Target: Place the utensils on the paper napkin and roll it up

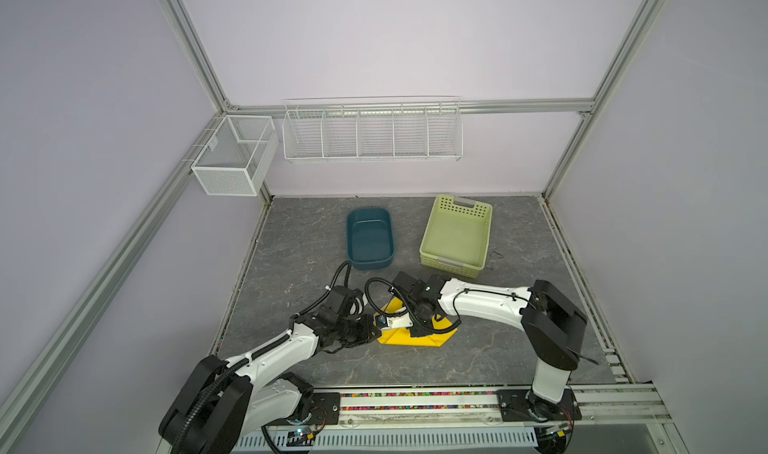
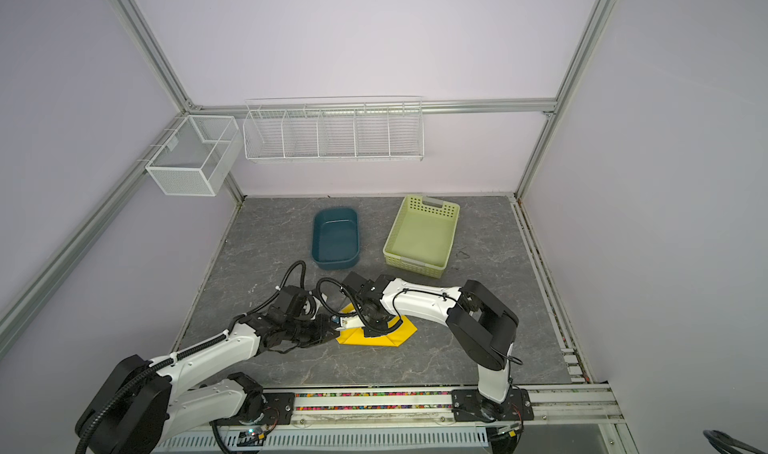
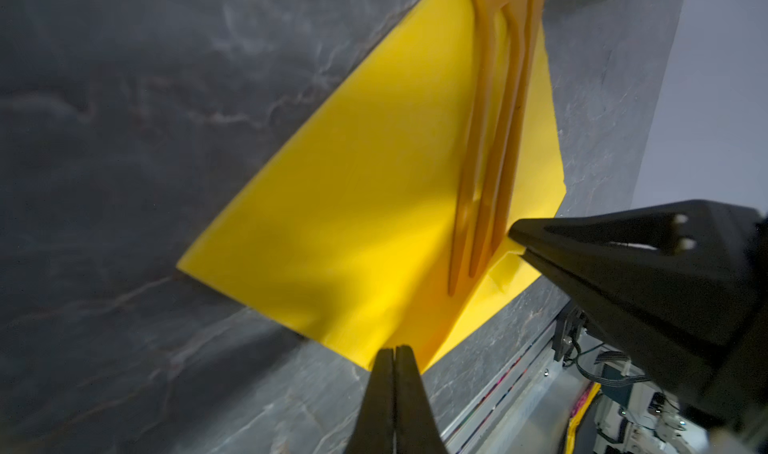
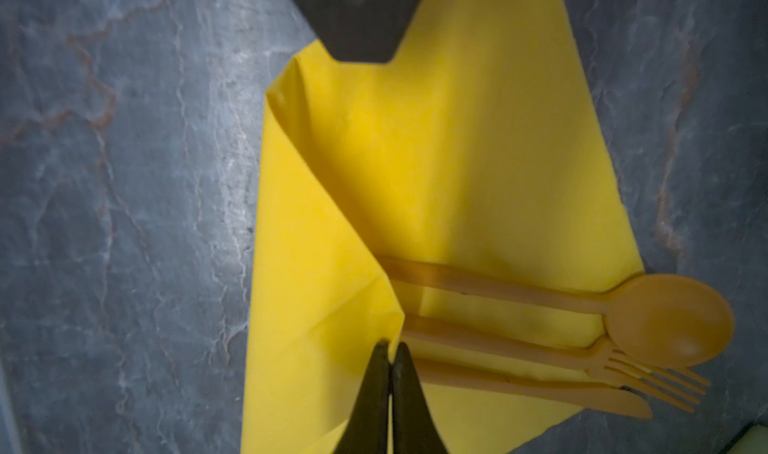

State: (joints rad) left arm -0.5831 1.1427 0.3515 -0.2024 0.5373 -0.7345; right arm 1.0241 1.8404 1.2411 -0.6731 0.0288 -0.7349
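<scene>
Both arms are in low over the paper napkin (image 1: pixel 399 339), which lies on the grey bench (image 1: pixel 291 265) near its front edge, about midway along. In both top views the arms cover most of the yellow sheet.

The left tool (image 3: pixel 394 350) has its jaws pressed tight together, tips right at a corner of the napkin. Whether there is paper between them I cannot tell.

The right tool (image 4: pixel 390 348) is closed too, and it is pinching the tip of a turned-up flap. The paper rises in a crease straight to its fingertips.

The utensils (image 3: pixel 498 161) lie side by side on the napkin, close along one edge, all pointing the same way. The right wrist view shows them best. The spoon (image 4: pixel 669 319) comes first, the fork (image 4: pixel 498 344) is in the middle, and the knife (image 4: pixel 582 393) is nearest the tool. The spoon's bowl, the fork's tines and the knife's tip stick out past the napkin's edge over bare bench. The handle ends sit at the raised flap, which hides them in that view.

Toward the back edge, well apart from the napkin, a dark blue tub (image 1: pixel 370 263) and a pale green basket (image 1: pixel 451 265) stand side by side.
</scene>
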